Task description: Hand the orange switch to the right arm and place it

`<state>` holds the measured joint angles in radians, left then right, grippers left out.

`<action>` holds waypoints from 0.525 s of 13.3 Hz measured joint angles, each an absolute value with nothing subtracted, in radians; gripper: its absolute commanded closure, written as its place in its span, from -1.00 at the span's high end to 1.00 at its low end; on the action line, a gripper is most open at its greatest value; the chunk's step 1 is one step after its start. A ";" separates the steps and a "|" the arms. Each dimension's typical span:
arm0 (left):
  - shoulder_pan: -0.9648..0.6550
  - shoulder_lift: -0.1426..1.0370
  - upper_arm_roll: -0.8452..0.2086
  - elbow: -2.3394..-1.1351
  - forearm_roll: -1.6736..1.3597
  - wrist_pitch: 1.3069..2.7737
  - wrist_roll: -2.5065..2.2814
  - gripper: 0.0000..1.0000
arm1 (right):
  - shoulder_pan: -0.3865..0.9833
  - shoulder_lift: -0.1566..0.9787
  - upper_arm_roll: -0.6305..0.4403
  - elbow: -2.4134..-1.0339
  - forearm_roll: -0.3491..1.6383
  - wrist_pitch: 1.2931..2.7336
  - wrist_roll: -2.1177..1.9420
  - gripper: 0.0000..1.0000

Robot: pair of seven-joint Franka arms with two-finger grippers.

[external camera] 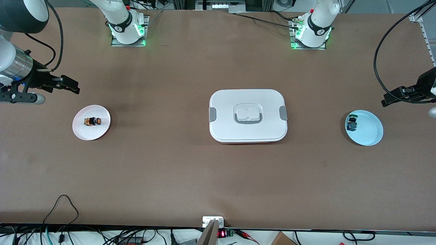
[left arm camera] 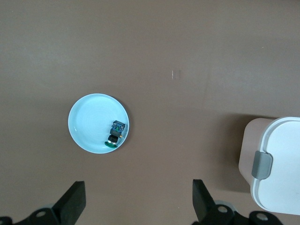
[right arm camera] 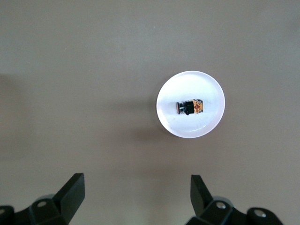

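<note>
The orange switch (external camera: 92,121) lies on its side on a small pale pink plate (external camera: 102,131) toward the right arm's end of the table. The right wrist view shows it too, the orange switch (right arm camera: 190,107) resting in that plate (right arm camera: 208,124). My right gripper (external camera: 71,86) hangs open and empty over bare table beside the plate, its gripper (right arm camera: 137,180) holding nothing between its fingers. My left gripper (external camera: 388,100) hangs open and empty over the table near a light blue plate (external camera: 369,131), and that same gripper (left arm camera: 138,187) is spread wide.
A green-capped switch (external camera: 352,124) lies in the light blue plate (left arm camera: 86,119) toward the left arm's end. A white lidded box (external camera: 248,115) with grey latches stands mid-table, its edge (left arm camera: 276,164) showing in the left wrist view. Cables run along the table's edge nearest the front camera.
</note>
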<state>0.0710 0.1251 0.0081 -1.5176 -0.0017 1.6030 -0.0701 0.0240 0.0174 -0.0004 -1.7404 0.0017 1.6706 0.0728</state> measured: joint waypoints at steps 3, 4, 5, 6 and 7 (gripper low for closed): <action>0.072 0.105 0.008 -1.517 -0.002 1.553 -0.070 1.00 | 0.024 0.017 -0.001 -1.730 0.001 1.659 0.071 1.00; 0.072 0.094 0.007 -1.523 -0.002 1.547 -0.070 1.00 | 0.023 0.018 -0.002 -1.730 0.000 1.659 0.069 1.00; 0.072 0.086 0.006 -1.530 -0.002 1.545 -0.070 1.00 | 0.022 0.018 -0.004 -1.728 0.000 1.659 0.066 1.00; 0.072 0.080 0.005 -1.539 -0.002 1.545 -0.070 1.00 | 0.022 0.018 -0.004 -1.724 0.000 1.659 0.065 1.00; 0.072 0.076 0.005 -1.550 -0.002 1.545 -0.070 1.00 | 0.022 0.017 -0.004 -1.713 0.000 1.657 0.064 1.00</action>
<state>0.0721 0.0757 0.0052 -1.5501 -0.0017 1.5447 -0.0702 0.0221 0.0172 -0.0042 -1.7135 -0.0005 1.6566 0.0638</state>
